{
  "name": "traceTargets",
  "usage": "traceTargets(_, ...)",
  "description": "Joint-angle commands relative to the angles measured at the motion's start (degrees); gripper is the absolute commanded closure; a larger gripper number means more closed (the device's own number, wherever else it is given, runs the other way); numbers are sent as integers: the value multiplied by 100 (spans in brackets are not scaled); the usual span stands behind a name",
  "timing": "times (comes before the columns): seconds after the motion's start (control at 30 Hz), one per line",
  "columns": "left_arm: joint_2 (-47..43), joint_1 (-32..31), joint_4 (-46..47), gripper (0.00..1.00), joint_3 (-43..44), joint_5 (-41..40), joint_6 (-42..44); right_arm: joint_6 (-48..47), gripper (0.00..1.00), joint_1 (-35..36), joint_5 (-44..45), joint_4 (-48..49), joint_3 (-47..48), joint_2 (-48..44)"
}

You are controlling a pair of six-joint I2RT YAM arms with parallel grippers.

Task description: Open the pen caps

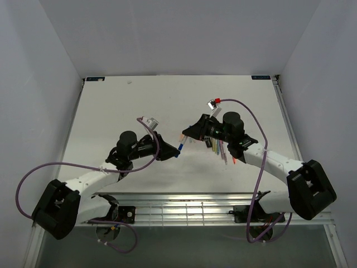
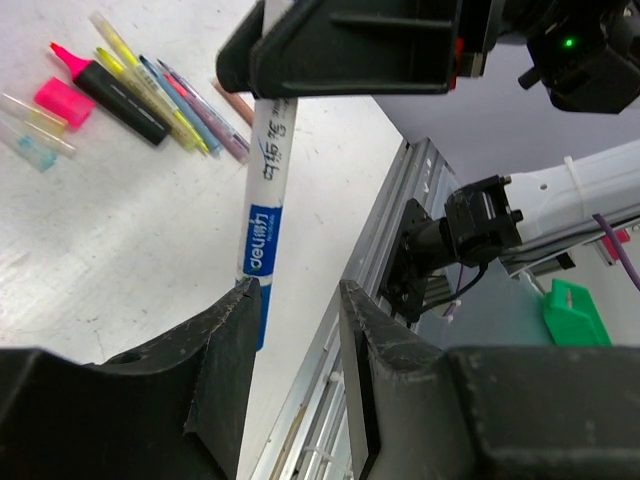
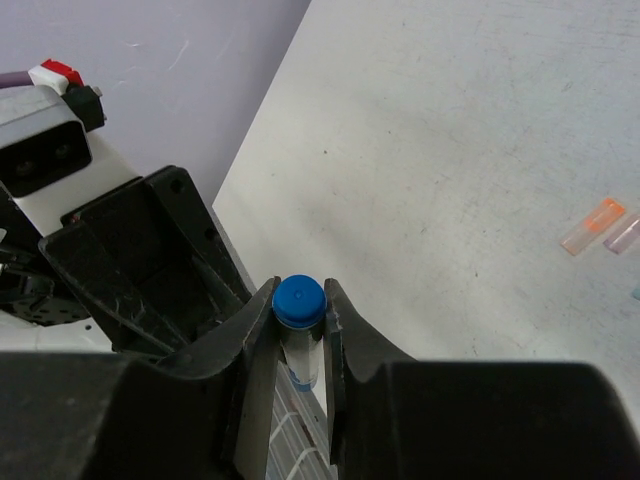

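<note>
The right tool (image 3: 298,310) is clamping the white pen (image 2: 262,190) by its barrel, holding it off the counter (image 3: 480,120) at the centre of the top view so its blue cap (image 3: 298,298) is pointing toward the other arm. The left tool (image 2: 298,295) is standing with jaws apart and gripping nothing. The pen's blue end is sitting just beside one finger at the mouth, which looks like a stance for pulling the cap, not yet off. At the upper left of the left wrist view, a black highlighter (image 2: 120,98), a pink cap (image 2: 65,100) and loose pens (image 2: 190,110) are lying bunched together. An orange-tinted cap (image 3: 595,226) is lying at the right wrist view's right edge. Nothing is blocking the pull.
</note>
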Motion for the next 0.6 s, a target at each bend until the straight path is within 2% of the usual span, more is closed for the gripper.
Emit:
traceTargets(0.0,-22,-112,-23,53,-71,100,169,-94,92,-29,-47,73,293,-172)
traceTargets(0.27,216,-147,-23,53,-80,57,274,-77,92,-56,-126,46,337,-251)
traceTargets(0.43,76,-147,-75,54,-177,-356,274,-103,92,-73,-135,-33,346,-304)
traceTargets(0.57,224,-147,-75,53,-107,-208,327,-94,92,-73,-144,-24,328,-304)
